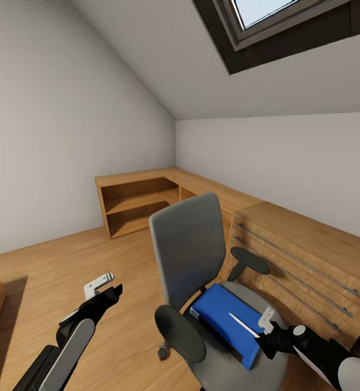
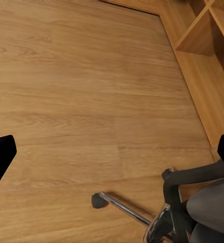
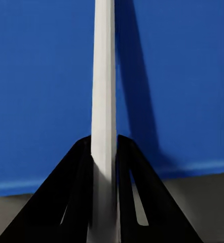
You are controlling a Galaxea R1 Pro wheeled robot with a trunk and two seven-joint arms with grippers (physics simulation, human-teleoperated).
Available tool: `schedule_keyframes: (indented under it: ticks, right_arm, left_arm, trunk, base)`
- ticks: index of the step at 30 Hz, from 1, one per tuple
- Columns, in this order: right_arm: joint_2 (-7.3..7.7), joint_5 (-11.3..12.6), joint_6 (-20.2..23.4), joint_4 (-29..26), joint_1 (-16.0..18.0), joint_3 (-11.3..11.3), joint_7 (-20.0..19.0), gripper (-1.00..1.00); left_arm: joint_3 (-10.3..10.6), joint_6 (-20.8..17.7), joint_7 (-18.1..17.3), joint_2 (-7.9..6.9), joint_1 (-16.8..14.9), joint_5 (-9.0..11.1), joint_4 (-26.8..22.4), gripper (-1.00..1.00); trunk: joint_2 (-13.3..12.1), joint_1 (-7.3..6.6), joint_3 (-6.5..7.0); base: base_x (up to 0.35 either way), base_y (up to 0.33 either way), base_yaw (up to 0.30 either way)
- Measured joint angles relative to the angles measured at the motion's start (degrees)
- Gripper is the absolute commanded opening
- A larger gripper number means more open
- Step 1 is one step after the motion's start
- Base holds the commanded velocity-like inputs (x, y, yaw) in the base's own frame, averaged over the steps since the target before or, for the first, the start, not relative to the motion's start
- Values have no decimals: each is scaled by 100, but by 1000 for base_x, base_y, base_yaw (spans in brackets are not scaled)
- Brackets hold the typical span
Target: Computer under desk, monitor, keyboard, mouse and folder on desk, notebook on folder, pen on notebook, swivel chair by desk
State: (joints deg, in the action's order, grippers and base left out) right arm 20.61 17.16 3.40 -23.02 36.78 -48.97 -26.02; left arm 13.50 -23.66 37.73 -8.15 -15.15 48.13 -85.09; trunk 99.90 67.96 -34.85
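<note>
We are in an attic bedroom: sloped grey ceiling (image 1: 163, 60), dark-framed skylight (image 1: 266, 21), light wood floor (image 1: 65, 266), low wooden cabinets (image 1: 141, 201) along the far walls.

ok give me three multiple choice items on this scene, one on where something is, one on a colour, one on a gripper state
1. Where does the folder lie?
A. on the floor
B. on the swivel chair seat
C. on the wooden cabinet

2. What colour is the folder?
A. bright blue
B. red
C. green

3. What is the right gripper doing?
A. hanging open over the floor
B. shut on the chair armrest
C. shut on the pen

Answers:
1 B, the head view shows it flat on the seat.
2 A, blue in head and right wrist views.
3 C, its fingers clamp the white stick from both sides.
</note>
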Motion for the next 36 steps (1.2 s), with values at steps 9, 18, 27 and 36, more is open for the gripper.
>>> schedule_keyframes:
  ticks: [9, 18, 27, 36]
  right_arm:
    - [28, 12, -33, -60, 6, 28, 9, -100]
    - [60, 12, 30, -469, 9, 312, 20, -100]
    - [78, 3, 298, -752, 5, 856, 4, -100]
    - [178, 18, 539, -1072, 2, 1138, -10, -100]
  left_arm:
    - [1, 8, 5, -2, 0, 0, 0, 100]
    - [2, 1, 15, 1, 0, 0, 0, 100]
    - [8, 0, 27, 2, 0, 0, 0, 100]
    - [9, 0, 25, 0, 0, 0, 1, 100]
  trunk:
    - [-361, -198, 162]
    - [-722, -396, 323]
    - [-1083, -593, 485]
    - [-1444, -791, 647]
  base:
    - [0, 0, 0]
    - [0, 0, 0]
    - [0, 0, 0]
    - [0, 0, 0]
